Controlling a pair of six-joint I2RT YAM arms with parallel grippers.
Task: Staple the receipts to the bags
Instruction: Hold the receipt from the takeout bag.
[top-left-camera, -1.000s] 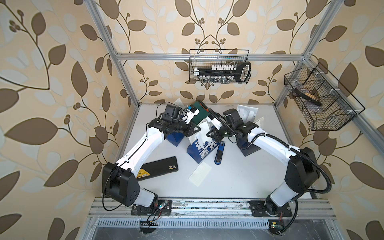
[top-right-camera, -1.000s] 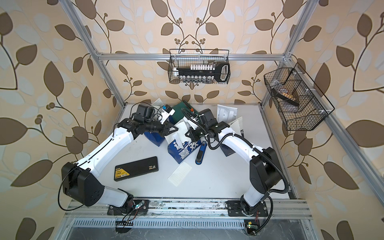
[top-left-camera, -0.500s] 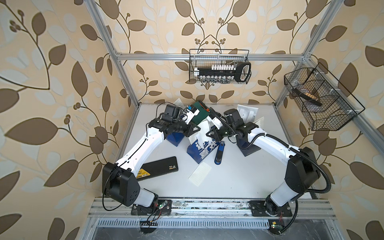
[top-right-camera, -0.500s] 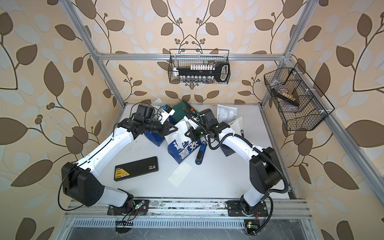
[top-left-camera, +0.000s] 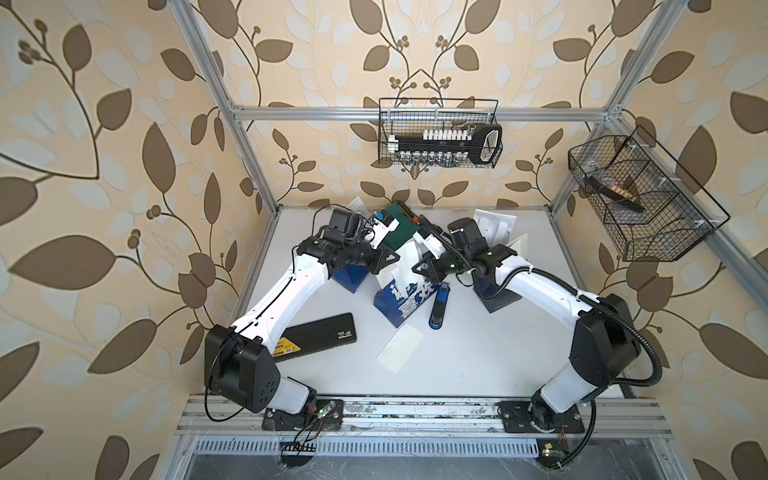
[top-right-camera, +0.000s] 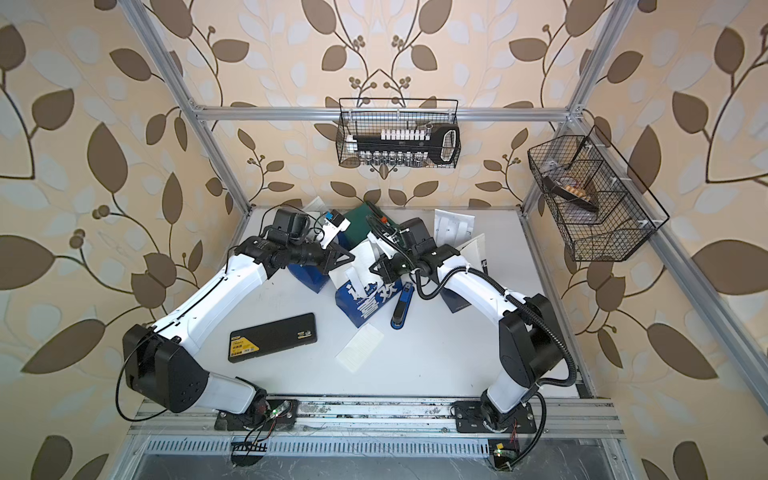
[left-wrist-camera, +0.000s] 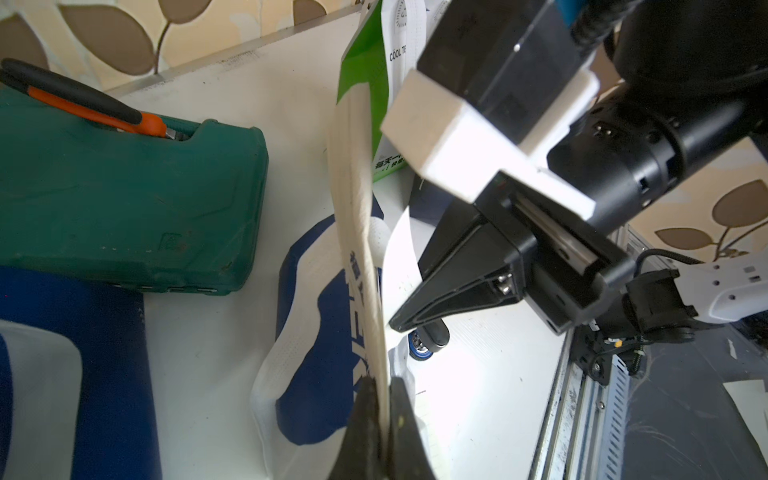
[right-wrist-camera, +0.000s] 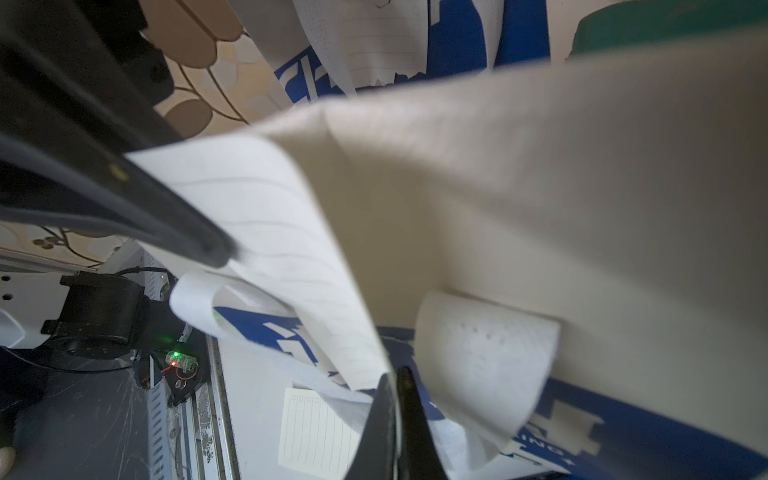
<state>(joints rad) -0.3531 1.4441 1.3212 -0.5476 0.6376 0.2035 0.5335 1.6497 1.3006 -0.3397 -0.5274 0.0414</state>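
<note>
Black and flat, a yellow-labelled box (top-left-camera: 316, 340) lies at 8 o'clock from the table's middle, one end hidden by the left arm. At 10 o'clock that arm covers most of a half-hidden navy bag (top-left-camera: 351, 277). The left gripper (left-wrist-camera: 381, 399) is clamped on the top edge of the centre bag (top-left-camera: 401, 301), navy with white lettering, mid-table. Facing it, the right gripper (right-wrist-camera: 395, 399) pinches a lined receipt (right-wrist-camera: 291, 232) tight. A dark green case (top-left-camera: 401, 226) crowds that bag at 12 o'clock. A loose receipt (top-left-camera: 400, 347) lies at its 6, and a blue stapler (top-left-camera: 439, 305) sits just beside it at 3, below the right wrist. A green-and-white bag (left-wrist-camera: 360, 70) sits at 1 o'clock. The right forearm crosses a third navy bag (top-left-camera: 500, 302) at 3.
</note>
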